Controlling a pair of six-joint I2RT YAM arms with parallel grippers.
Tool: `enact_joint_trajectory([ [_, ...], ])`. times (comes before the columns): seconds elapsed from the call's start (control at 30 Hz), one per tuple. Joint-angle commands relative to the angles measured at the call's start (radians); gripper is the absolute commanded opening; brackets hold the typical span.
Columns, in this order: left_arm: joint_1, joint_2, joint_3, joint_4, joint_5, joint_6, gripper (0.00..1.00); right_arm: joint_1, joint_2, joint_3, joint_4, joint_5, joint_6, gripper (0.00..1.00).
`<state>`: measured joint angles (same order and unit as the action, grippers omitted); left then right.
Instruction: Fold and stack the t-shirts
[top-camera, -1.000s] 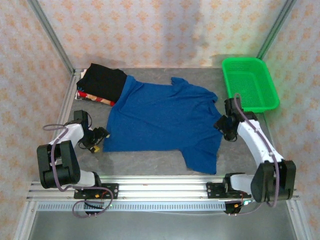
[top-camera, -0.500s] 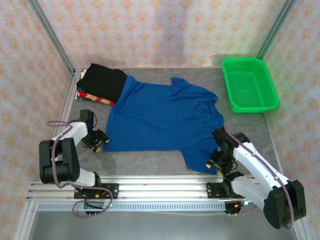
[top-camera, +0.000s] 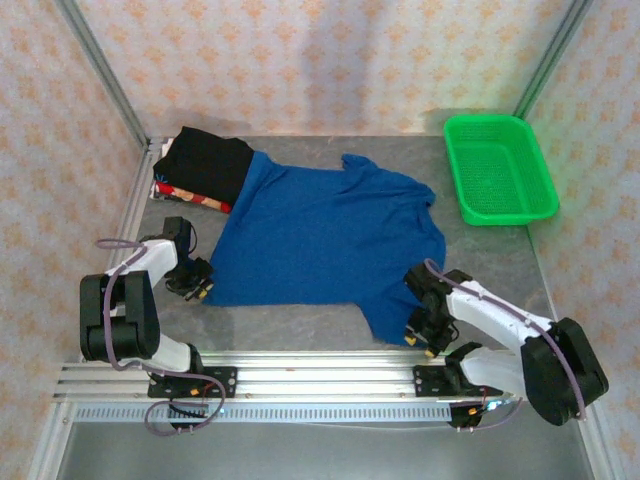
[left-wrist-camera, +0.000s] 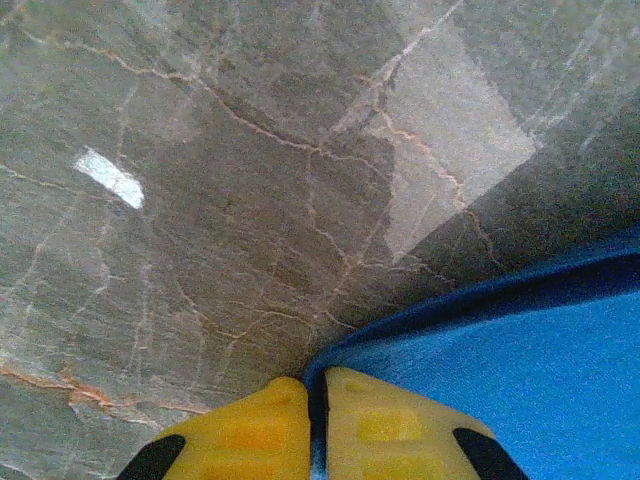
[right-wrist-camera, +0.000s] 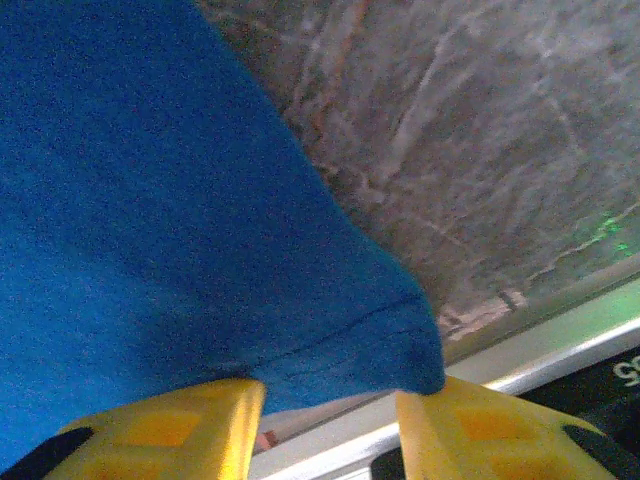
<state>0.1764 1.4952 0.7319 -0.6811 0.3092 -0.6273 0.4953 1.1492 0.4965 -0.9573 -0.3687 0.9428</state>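
Observation:
A royal blue t-shirt (top-camera: 325, 235) lies spread flat in the middle of the table, plain side up. My left gripper (top-camera: 203, 285) is at its near left corner. In the left wrist view the yellow fingers (left-wrist-camera: 250, 430) are pressed together, and the gripper (left-wrist-camera: 317, 385) is shut on the blue hem (left-wrist-camera: 480, 340). My right gripper (top-camera: 420, 330) is at the shirt's near right corner. Its jaws (right-wrist-camera: 330, 400) stand apart, with the hem corner (right-wrist-camera: 380, 340) lying between them. A folded black t-shirt (top-camera: 208, 165) rests on a red-patterned one (top-camera: 190, 197) at the back left.
A green plastic basket (top-camera: 497, 168) stands at the back right. The aluminium rail (top-camera: 320, 375) runs along the near edge just in front of the right gripper. Bare grey marble table (top-camera: 300, 320) shows between the two grippers.
The left gripper has closed on the shirt's near left corner. The right arm has swung from beside the basket down to the near right corner, its jaws narrowing.

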Motion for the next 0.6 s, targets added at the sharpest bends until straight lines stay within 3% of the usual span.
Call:
enact_joint_trajectory([
  [0.0,-0.052,0.104,-0.066,0.152,0.225,0.002,0.09,0.003,0.030,0.037,0.048,0.162,0.051,0.37],
  [0.1,-0.052,0.110,-0.054,0.143,0.223,0.013,0.07,0.004,0.085,0.060,0.046,0.207,0.056,0.27],
  [0.27,-0.046,0.120,-0.036,0.136,0.228,0.024,0.04,0.008,0.056,0.056,0.040,0.227,0.084,0.00],
  [0.57,-0.039,0.020,0.011,0.036,0.211,0.047,0.00,0.010,-0.093,0.153,-0.160,0.211,0.083,0.00],
])
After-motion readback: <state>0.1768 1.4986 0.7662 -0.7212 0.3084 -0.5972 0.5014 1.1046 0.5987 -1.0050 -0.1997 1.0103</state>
